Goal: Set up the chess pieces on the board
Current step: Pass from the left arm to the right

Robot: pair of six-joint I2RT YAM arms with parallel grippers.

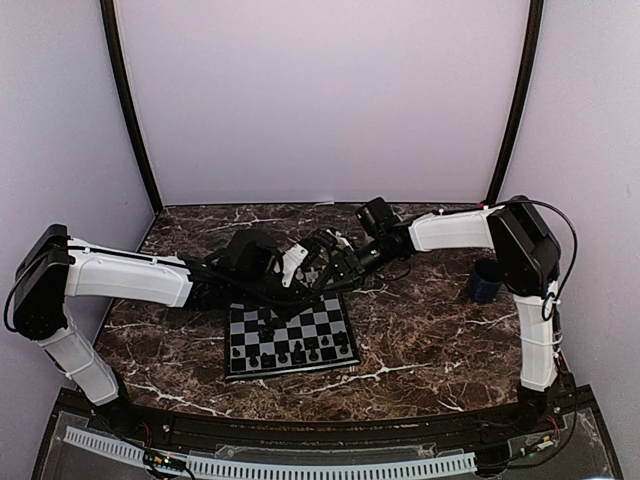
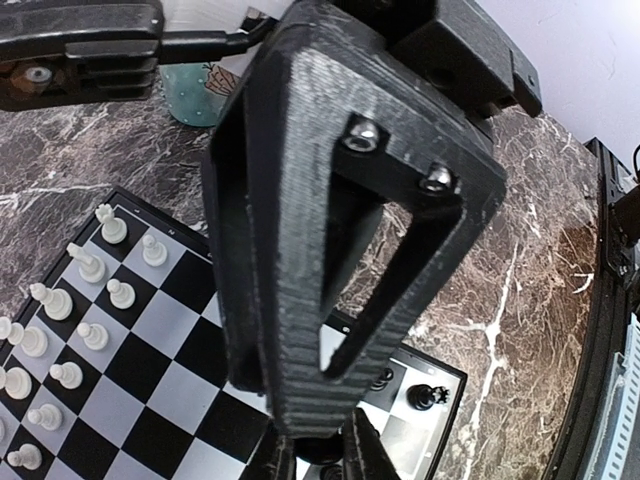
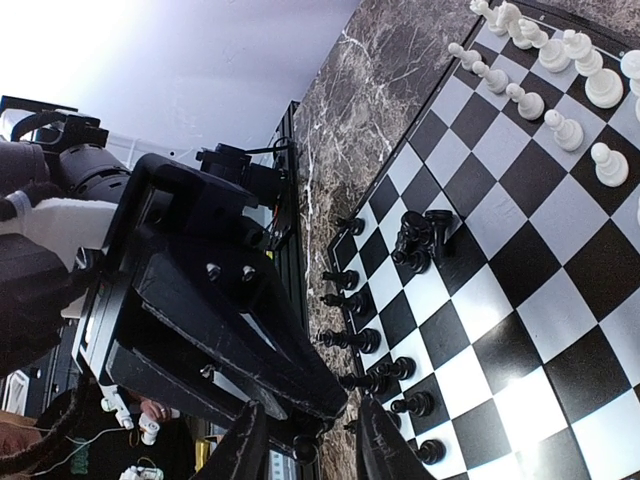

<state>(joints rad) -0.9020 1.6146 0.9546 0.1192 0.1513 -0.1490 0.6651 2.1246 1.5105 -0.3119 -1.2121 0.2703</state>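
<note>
The board (image 1: 335,318) lies in the middle of the table. Black chess pieces (image 1: 290,355) stand along its near rows. The white ones show in the left wrist view (image 2: 90,335) and the right wrist view (image 3: 565,130). Both grippers meet tip to tip above the board. My left gripper (image 1: 305,272) (image 2: 318,455) is shut on a small black piece (image 2: 319,447). My right gripper (image 1: 322,268) (image 3: 308,445) is open, its fingers apart on either side of that same piece (image 3: 305,452). A few black pieces (image 3: 415,240) lie tipped on the board.
A blue mug (image 1: 487,280) stands on the marble at the right, and it shows beyond the board in the left wrist view (image 2: 195,90). The right gripper's fingers (image 2: 300,300) fill the left wrist view. The left gripper's fingers (image 3: 230,330) block the left of the right wrist view.
</note>
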